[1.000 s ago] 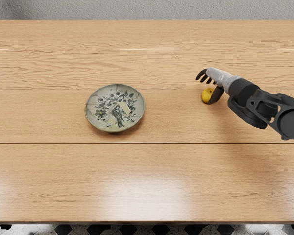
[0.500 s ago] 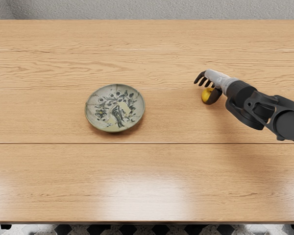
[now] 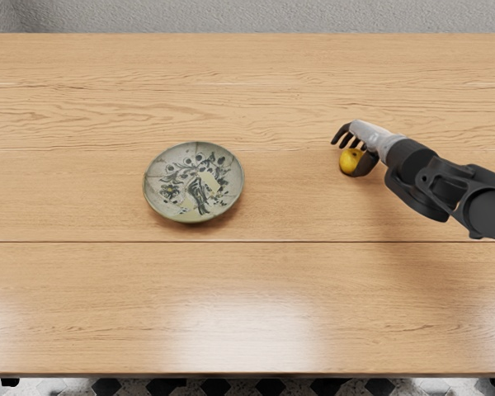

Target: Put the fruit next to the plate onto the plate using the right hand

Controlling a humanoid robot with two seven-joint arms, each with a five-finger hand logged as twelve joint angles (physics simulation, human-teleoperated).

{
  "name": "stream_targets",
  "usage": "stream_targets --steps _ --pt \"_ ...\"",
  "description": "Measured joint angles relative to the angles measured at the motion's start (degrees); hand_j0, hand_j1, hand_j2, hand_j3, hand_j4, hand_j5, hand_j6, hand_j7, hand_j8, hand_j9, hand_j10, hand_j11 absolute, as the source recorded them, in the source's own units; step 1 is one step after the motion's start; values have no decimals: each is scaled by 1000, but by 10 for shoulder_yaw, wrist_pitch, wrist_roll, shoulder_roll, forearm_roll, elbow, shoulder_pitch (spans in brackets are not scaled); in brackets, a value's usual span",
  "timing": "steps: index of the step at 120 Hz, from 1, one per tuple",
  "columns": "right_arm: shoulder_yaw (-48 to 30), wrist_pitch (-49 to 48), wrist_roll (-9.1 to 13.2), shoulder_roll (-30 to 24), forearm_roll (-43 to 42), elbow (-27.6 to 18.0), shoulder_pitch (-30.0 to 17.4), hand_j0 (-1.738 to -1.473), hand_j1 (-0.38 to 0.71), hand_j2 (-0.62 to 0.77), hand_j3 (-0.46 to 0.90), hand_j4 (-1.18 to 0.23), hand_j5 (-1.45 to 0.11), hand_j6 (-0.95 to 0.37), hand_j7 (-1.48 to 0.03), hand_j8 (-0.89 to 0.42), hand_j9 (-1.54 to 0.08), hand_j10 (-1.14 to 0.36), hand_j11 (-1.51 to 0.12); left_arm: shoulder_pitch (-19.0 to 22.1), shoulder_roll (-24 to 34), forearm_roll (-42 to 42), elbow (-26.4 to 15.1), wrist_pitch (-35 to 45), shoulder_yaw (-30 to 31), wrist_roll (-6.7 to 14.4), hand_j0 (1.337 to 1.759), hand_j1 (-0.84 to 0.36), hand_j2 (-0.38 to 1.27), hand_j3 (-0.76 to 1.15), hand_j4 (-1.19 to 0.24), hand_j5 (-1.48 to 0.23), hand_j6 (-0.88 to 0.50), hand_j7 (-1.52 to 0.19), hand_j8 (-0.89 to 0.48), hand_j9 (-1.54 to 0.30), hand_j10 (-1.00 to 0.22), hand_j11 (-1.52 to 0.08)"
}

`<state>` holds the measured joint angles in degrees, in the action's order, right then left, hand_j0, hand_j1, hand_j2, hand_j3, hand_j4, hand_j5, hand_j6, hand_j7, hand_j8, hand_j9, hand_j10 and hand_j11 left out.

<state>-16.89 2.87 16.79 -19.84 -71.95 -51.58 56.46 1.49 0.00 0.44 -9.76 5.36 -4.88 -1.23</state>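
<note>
Lowered the right hand (image 3: 359,145) a little over the yellow fruit (image 3: 349,161) right of the table's (image 3: 272,289) middle, well apart from the plate (image 3: 148,177). Holds fingers (image 3: 342,135) spread and hooked around it, not visibly clamped; likely ready to close.
</note>
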Motion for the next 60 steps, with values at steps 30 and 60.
stream_targets --steps 30,60 --pt "0 0 -1 6 0 2 -1 -1657 250 -8 0 -494 -629 -492 -632 -388 -636 -490 -634 0 0 0 0 0 0 0 1658 349 0 0 0 0 -1 0 0 0 0 0" --pt "2 1 -1 6 2 2 -2 -1654 285 53 -1 -582 -658 -461 -705 -351 -669 -483 -681 0 0 0 0 0 0 0 1658 349 0 0 0 0 -1 0 0 0 0 0"
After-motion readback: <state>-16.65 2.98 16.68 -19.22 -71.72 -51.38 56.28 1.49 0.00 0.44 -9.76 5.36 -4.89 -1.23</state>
